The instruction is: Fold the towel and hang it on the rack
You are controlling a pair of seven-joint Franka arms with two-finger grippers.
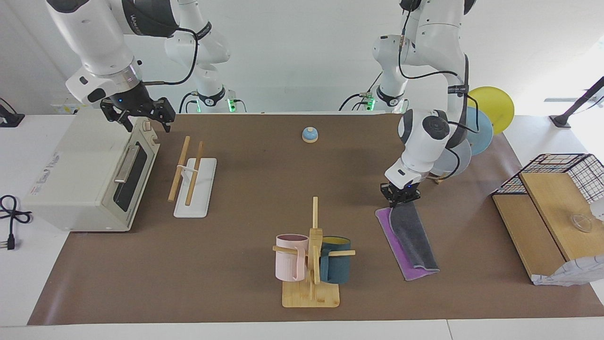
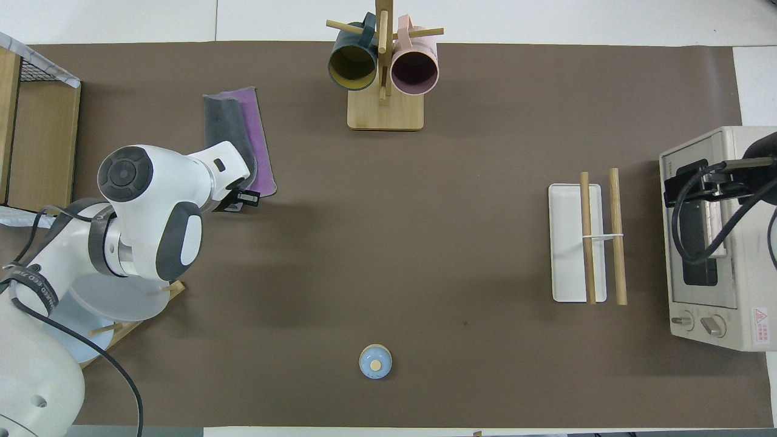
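Left gripper (image 1: 400, 200) pinching corner of folded purple-and-grey cloth towel (image 1: 411, 238); right gripper (image 1: 139, 116) spread empty above cream toaster oven (image 1: 89, 175)

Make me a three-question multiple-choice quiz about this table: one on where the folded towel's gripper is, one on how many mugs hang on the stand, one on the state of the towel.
1. The left gripper is over:
A. the rack
B. the towel's end nearer the robots
C. the bell

2. Mugs on the mug stand:
A. one
B. two
C. three

3. The towel is:
A. spread flat, all purple
B. draped on the rack
C. folded over, grey face up

Answers:
1 B: it sits at that end, far from the rack.
2 B: one pink, one dark blue.
3 C: grey covers most of the purple.
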